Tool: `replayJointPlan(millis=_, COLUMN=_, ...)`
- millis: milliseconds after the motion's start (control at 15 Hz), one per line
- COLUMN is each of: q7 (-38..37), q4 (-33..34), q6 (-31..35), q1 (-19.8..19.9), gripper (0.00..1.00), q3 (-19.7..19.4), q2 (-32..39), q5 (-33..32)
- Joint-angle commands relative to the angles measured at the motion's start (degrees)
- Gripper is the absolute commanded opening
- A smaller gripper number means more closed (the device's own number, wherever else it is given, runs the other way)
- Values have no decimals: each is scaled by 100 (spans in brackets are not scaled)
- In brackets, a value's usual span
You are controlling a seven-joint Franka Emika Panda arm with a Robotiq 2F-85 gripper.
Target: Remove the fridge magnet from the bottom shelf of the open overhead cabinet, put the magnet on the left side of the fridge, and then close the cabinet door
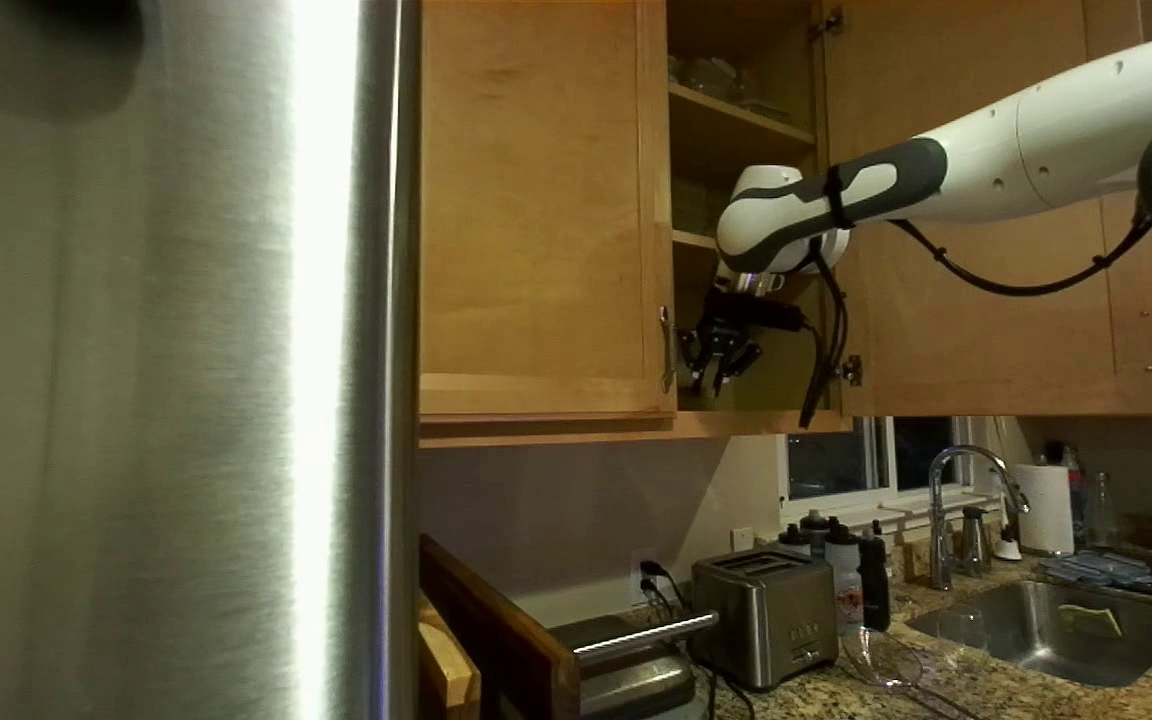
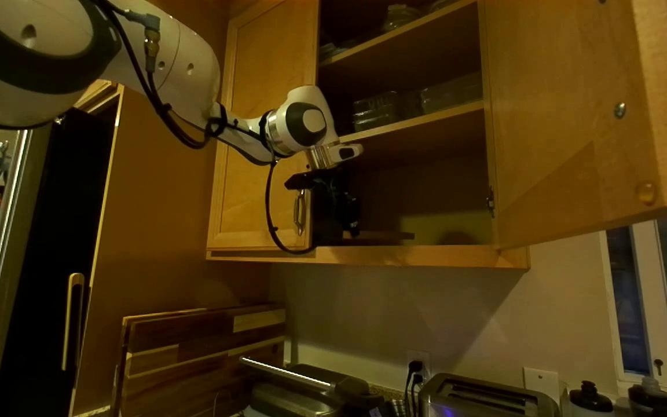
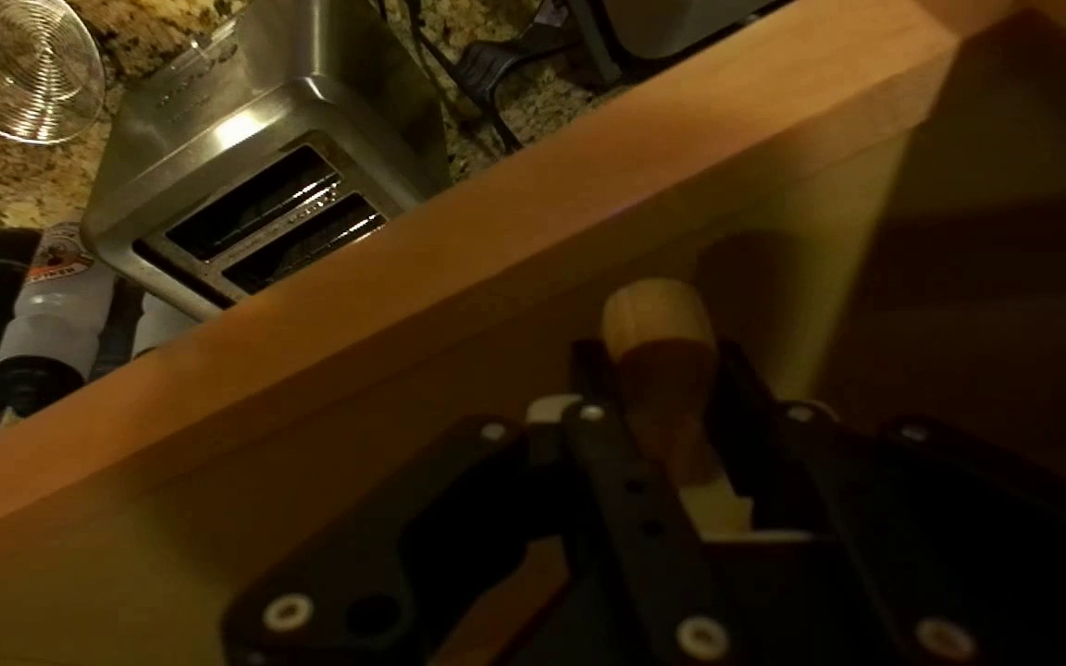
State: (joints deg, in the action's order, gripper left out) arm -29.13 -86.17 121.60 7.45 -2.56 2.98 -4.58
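Pinching magnet (image 3: 661, 319) btwn fingers (image 3: 750, 425) in wrist view, one on each side (prob. the magnet, anyway: wooden, round-ended; can't see any magnetic face). Located inside the open cab (image 2: 414, 256), at bottom shelf (image 3: 107, 546), near the front; can't tell whether resting on it or just above. Too dark & small to make out in one ext. view; in the other, a dim brown bar right of the fingers. By look, prob. light & stiff, not fragile, so OK to squeeze firmly; poss. slick, being smooth & rounded, hence liable to roll or twist if caught off-centre. Best held mid-body, behind the lit round end, w/ both fingers flat along the sides, approx. as now. Prob. at the grasp step, w/ removal, fridge (image 1: 166, 380) & cab door (image 2: 571, 133) to do. Raise slightly before coming out, to clear the front edge; watch for handle (image 1: 668, 345) of the adjoining shut door (image 1: 536, 220), near fingers in an ext. view. Find the magnetic face before placing & leave it unblocked. Expect a sudden tug close to fridge steel, so approach slow & square to avoid a crooked snap-on; release only once seated flat, then back off straight to avoid dragging it loose. Leave cab door for last, prob. needing just a light push.
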Motion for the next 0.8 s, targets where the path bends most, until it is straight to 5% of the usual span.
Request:
replayJointPlan(millis=0, q7=-42, q4=-980, q6=241, q1=-31, gripper=7, q3=30, q2=-767, q5=-186)
replayJointPlan(millis=733, q7=-146, q4=-1977, q6=-95, q1=-133, gripper=7, q3=164, q2=-1828, q5=40)
